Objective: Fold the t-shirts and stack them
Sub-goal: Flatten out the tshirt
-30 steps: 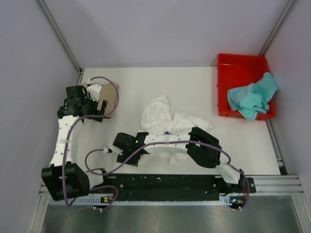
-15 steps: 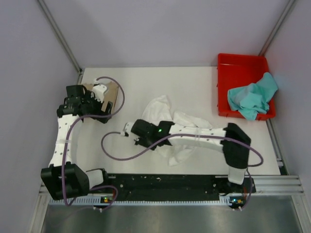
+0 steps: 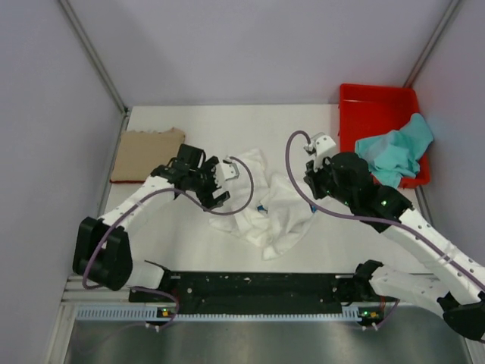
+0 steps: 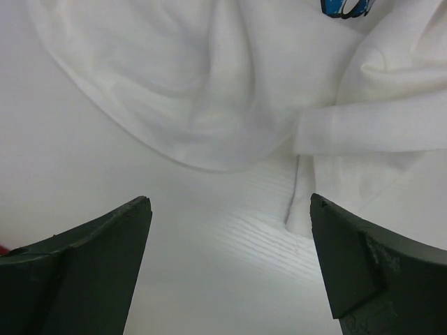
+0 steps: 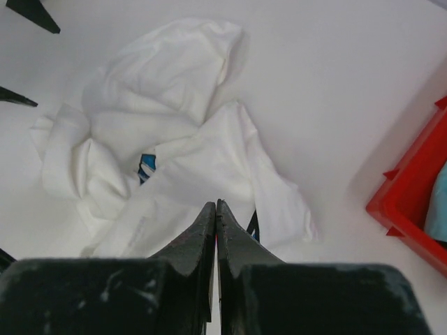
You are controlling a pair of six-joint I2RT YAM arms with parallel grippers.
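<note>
Mia: From above, where are the shirts?

Tom: The white shirt (image 3: pixel 265 212) lies in a crumpled heap in the middle of the table (image 3: pixel 303 121). The tan shirt (image 3: pixel 148 154) lies flat at the far left. The teal shirt (image 3: pixel 394 152) hangs out of the red bin (image 3: pixel 377 102). The left gripper (image 3: pixel 223 182) is at the heap's left edge. The right gripper (image 3: pixel 312 186) is at its right edge.

Mia: And the left wrist view?

Tom: The left gripper's fingers (image 4: pixel 77 272) are wide apart with nothing in them. A rounded edge of the white shirt lies just ahead on the table. The gripper should slide in low and pinch only that edge, not a whole bunch.

Mia: And the right wrist view?

Tom: The right gripper's fingers (image 5: pixel 199 237) are pressed together. They seem empty, but the tips are hard to see. It should open first and grab its own side. Then both should pull gently apart so the shirt goes flat.
</note>
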